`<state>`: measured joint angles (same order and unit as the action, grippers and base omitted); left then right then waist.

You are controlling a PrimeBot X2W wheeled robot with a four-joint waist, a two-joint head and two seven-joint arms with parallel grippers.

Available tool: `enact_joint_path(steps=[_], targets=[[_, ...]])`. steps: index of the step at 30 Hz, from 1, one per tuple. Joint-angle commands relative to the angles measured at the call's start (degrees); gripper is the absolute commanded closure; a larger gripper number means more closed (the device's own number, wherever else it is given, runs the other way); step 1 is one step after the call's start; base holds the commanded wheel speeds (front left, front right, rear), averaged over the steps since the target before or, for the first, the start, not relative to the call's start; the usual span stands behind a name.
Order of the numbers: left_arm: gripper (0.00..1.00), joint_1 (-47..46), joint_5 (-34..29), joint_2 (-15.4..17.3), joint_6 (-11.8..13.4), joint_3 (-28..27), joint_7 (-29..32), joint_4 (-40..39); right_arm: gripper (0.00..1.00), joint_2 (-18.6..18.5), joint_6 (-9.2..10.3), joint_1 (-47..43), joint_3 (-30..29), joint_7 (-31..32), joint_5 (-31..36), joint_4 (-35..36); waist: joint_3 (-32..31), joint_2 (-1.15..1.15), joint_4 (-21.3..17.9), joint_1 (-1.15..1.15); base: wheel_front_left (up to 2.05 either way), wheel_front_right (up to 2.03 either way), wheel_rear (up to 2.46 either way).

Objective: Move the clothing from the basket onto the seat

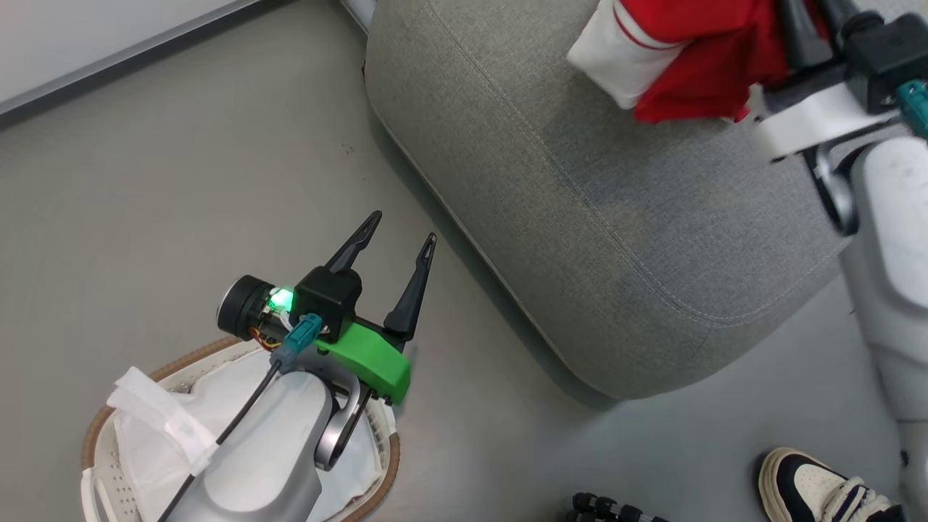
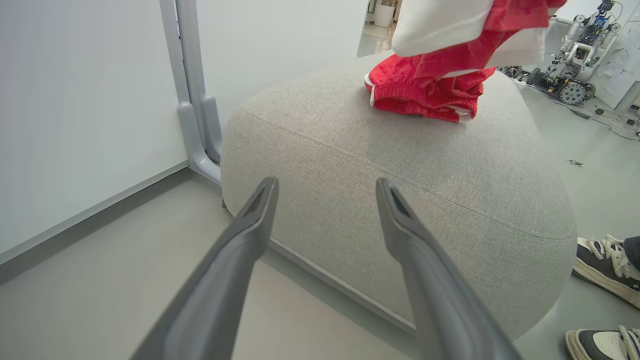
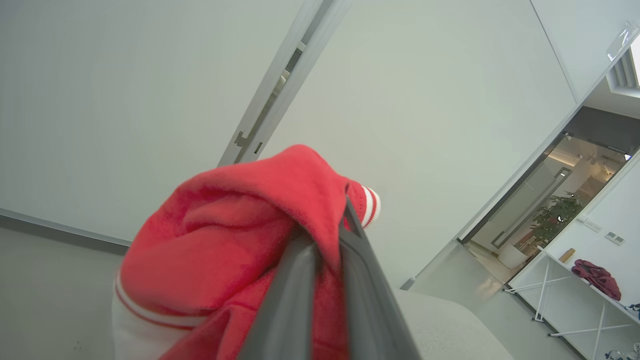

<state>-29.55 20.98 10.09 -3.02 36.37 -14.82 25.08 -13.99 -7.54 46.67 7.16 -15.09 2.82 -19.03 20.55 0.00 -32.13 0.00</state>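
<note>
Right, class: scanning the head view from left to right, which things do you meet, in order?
First the basket → the open left gripper → the seat → the clothing above the seat's right part → a person's shoe.

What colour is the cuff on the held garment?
Red-and-white stripes: the cuff of the clothing, best in the right wrist view.

The basket stands on the floor, left of the seat. One piece of clothing lies on the seat's top, and another hangs above it from the right jaws. A shoe rests on the floor near the seat.
</note>
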Motion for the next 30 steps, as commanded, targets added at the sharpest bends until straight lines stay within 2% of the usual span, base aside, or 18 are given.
enact_joint_path(steps=[1,3,9,13,18,24,26,27,28,30], targets=[[0.0,0.9,0.1,0.9,0.3,-0.3,0.3,-0.6,1.0,-2.2,0.1,2.5,-0.1,-0.1,1.1,-1.1,1.6,0.0,0.5,0.0,0.0,0.0,0.0],[0.0,0.7,0.0,1.6,0.3,-0.2,0.7,-1.6,1.0,-5.3,0.1,6.0,-1.1,-0.1,2.0,-2.8,2.8,0.0,1.5,0.0,0.0,0.0,0.0],[0.0,0.8,-0.5,3.8,0.5,-0.2,2.2,-3.8,1.0,-10.7,0.1,12.4,-6.1,-0.1,4.3,-10.2,6.2,0.0,4.0,0.0,0.0,0.0,0.0],[0.0,0.9,-0.5,5.3,1.0,-0.4,3.1,-5.5,1.0,-12.4,0.1,13.5,-10.7,-0.1,6.5,-15.6,8.6,0.0,5.7,0.0,0.0,0.0,0.0],[0.0,0.7,-0.2,7.1,1.1,-1.0,4.0,-7.5,1.0,-10.8,0.1,11.6,-16.2,-0.1,9.1,-19.8,11.5,0.0,7.2,0.0,0.0,0.0,0.0],[0.0,1.4,0.0,9.6,2.2,-2.2,5.0,-9.9,1.0,-7.0,0.1,8.2,-25.1,-0.1,13.1,-22.9,14.0,0.0,8.5,0.0,0.0,0.0,0.0],[0.0,1.6,0.4,10.4,2.4,-2.6,5.0,-10.4,0.6,-5.5,0.1,7.4,-27.6,-0.1,14.2,-23.5,14.5,0.0,8.6,0.0,0.0,0.0,0.0],[0.0,1.6,0.5,10.7,2.4,-2.8,5.1,-10.5,0.04,-4.9,0.1,7.1,-28.6,-0.1,14.7,-23.5,14.7,0.0,8.7,0.0,0.0,0.0,0.0],[0.0,1.7,0.6,11.0,2.5,-3.0,5.1,-10.7,0.0,-4.0,0.1,6.6,-29.6,-0.1,15.2,-23.2,14.8,0.0,8.7,0.0,0.0,0.0,0.0],[0.0,1.9,0.8,11.4,2.6,-3.2,5.1,-10.8,0.0,-2.4,0.1,5.8,-31.2,-0.1,15.9,-22.6,14.9,0.0,8.7,0.0,0.0,0.0,0.0]])
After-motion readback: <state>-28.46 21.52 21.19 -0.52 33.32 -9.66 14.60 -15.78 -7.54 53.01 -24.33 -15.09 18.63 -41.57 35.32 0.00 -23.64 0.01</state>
